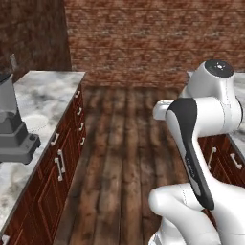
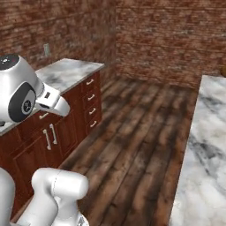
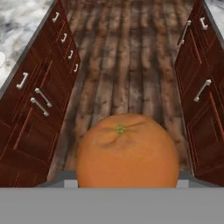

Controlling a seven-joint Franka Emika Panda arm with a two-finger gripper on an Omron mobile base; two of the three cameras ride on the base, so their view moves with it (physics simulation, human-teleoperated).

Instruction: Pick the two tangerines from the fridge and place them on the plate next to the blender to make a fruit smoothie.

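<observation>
The claw (image 3: 127,181) pinches a tangerine (image 3: 127,151) in the hand view; the fruit sits right at the fingertips, hiding them, its green stem spot facing the camera. Beyond the claw lies a wooden plank floor (image 3: 127,65), with dark red cabinets (image 3: 39,105) on both sides of it. A sliver of the white plate (image 3: 1,59) shows at the far left edge on the marble counter.

In the left base view, the blender (image 1: 13,129) stands on the marble counter (image 1: 45,91) far to the arm's left, the plate (image 1: 37,123) just beside its base.

In the right base view, the arm rises at lower left, between the cabinet run (image 2: 66,128) and a second marble counter (image 2: 205,154).
</observation>
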